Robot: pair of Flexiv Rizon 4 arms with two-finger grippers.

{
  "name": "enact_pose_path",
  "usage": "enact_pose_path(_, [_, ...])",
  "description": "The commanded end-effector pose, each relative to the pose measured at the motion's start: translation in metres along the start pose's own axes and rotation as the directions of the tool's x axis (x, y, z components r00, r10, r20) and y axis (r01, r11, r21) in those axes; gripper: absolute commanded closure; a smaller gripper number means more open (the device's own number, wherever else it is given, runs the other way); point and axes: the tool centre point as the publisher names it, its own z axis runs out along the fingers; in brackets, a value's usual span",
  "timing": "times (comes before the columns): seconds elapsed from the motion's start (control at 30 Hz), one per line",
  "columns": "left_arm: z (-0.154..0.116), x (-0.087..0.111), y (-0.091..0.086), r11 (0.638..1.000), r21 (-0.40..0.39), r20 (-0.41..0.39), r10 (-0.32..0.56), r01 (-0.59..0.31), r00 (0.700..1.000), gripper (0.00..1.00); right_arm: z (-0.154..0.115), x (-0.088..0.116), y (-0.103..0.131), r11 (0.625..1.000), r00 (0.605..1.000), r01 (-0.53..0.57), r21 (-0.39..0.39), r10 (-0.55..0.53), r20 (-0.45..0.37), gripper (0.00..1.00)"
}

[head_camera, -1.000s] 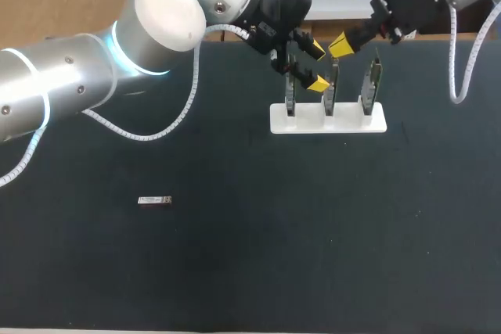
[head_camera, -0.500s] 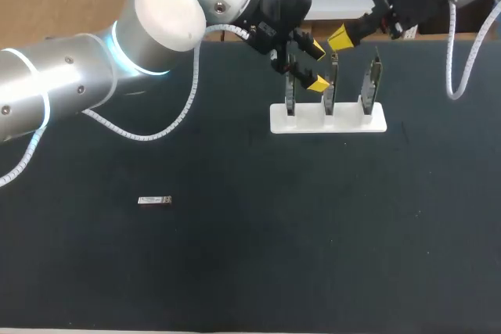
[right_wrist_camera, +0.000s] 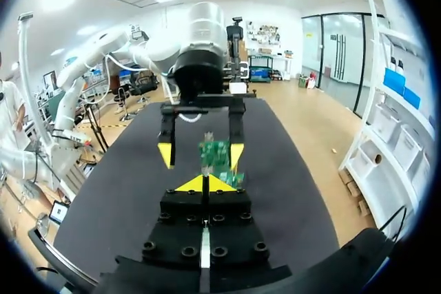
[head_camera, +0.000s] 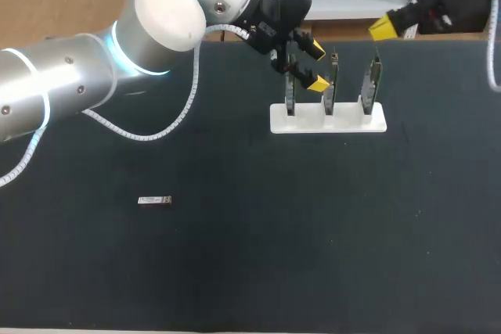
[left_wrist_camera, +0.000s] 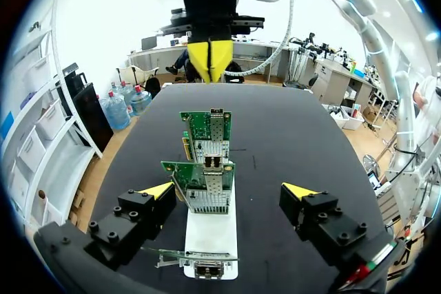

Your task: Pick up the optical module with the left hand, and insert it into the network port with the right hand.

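While the optical module [head_camera: 154,200] lies flat on the left half of the desk [head_camera: 250,271], roughly midway between the near and far edges, both arms sit up at the far side, well apart from it. It is a small silver bar with its long side parallel to the near edge, and nothing touches it.

White stand [head_camera: 329,119]: right of centre, near the far edge. It holds three green network cards upright in a row: left card [head_camera: 290,90], middle card [head_camera: 332,77], right card [head_camera: 374,77]. In the left wrist view the same cards line up one behind another on the stand [left_wrist_camera: 210,235], with metal port cages showing on the two farther ones [left_wrist_camera: 205,194].

Left gripper [head_camera: 317,66]: the arm comes in from the left edge and hangs over the left and middle cards. Jaws are wide. From its own wrist camera the yellow tips of the left gripper [left_wrist_camera: 227,191] stand either side of the card row, clear of the boards.

Right gripper [head_camera: 383,27]: at the far edge, toward the far right corner, beyond the right card. Its yellow tips are pressed together into one wedge with nothing between them, and the right wrist view confirms this [right_wrist_camera: 204,184]. It points along the card row toward the left gripper.
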Motion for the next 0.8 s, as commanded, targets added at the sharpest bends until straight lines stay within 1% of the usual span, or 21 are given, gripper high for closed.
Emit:
enact_pose_path(0.03, [0.0, -0.001, 0.0, 1.0, 0.0, -0.006, -0.002, 0.002, 1.0, 0.0, -0.012, 0.011, 0.004, 1.0, 1.0, 0.0, -0.016, 0.0, 0.002, 1.0])
enact_pose_path(0.2, [0.0, -0.001, 0.0, 1.0, 0.0, -0.006, -0.002, 0.002, 1.0, 0.0, -0.018, 0.024, 0.005, 0.999, 1.0, -0.012, -0.035, 0.012, -0.009, 1.0])
enact_pose_path(0.37, [0.0, -0.001, 0.0, 1.0, 0.0, -0.006, -0.002, 0.002, 1.0, 0.0, -0.02, 0.033, 0.006, 0.999, 1.0, -0.021, -0.049, 0.02, -0.013, 1.0])
enact_pose_path(0.53, [0.0, -0.001, 0.0, 1.0, 0.0, -0.006, -0.002, 0.002, 1.0, 0.0, -0.02, 0.038, 0.006, 0.998, 1.0, -0.022, -0.063, 0.021, -0.016, 1.0])
enact_pose_path(0.8, [0.0, -0.001, 0.0, 1.0, 0.0, -0.006, -0.002, 0.002, 1.0, 0.0, -0.02, 0.041, 0.005, 0.998, 1.0, -0.024, -0.061, 0.023, -0.013, 1.0])
